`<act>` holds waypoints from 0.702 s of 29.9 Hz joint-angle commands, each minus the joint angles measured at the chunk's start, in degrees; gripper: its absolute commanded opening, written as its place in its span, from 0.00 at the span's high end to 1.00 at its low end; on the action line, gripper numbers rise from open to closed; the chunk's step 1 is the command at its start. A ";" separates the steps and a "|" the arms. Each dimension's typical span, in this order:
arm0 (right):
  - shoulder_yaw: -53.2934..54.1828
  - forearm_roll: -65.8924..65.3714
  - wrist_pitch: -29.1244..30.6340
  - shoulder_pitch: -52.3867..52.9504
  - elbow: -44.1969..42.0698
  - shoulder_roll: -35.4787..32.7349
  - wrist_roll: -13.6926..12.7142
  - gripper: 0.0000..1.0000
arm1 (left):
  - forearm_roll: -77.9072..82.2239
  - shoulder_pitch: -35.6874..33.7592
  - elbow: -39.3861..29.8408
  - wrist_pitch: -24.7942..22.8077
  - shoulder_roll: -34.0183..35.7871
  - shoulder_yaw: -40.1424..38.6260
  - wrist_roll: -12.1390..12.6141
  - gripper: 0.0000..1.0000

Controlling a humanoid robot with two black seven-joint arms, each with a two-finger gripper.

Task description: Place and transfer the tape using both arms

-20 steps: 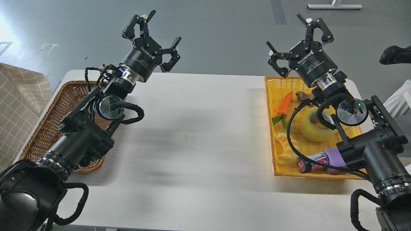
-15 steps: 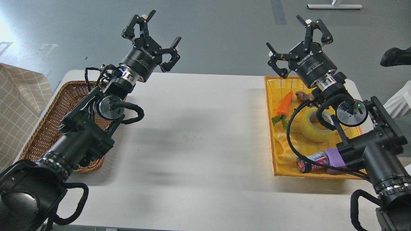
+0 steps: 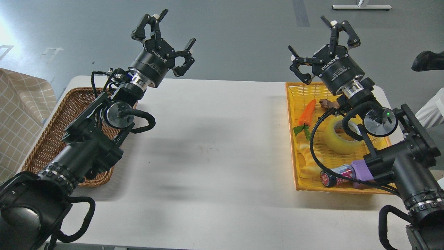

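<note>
The tape (image 3: 339, 138), a translucent yellow roll with a pale core, lies in the yellow basket (image 3: 293, 104) at the table's right, partly hidden by my right arm's cable and wrist. My right gripper (image 3: 322, 41) is open and empty, raised above the basket's far edge. My left gripper (image 3: 163, 34) is open and empty, raised above the far left of the table, beyond the brown wicker basket (image 3: 52, 139).
The yellow basket also holds a toy carrot (image 3: 306, 114), a pale yellow twisted bread toy (image 3: 305, 158), a red can (image 3: 333, 174), a purple item (image 3: 360, 170) and a brown item (image 3: 326, 103). A checked cloth (image 3: 19, 114) is at far left. White table (image 3: 215, 146) between baskets.
</note>
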 commanded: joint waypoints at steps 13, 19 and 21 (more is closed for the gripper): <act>0.04 -0.04 0.00 0.08 0.00 0.02 0.00 0.00 | 0.00 -0.29 0.00 0.00 -0.07 -0.01 0.08 0.02; -0.04 -0.04 0.00 0.08 0.00 0.02 0.00 0.00 | 0.00 -0.29 0.00 0.00 -0.07 -0.01 0.08 0.02; -0.04 -0.04 0.00 0.08 -0.08 0.02 0.00 0.00 | 0.00 -0.29 0.00 0.00 -0.07 -0.01 0.08 0.02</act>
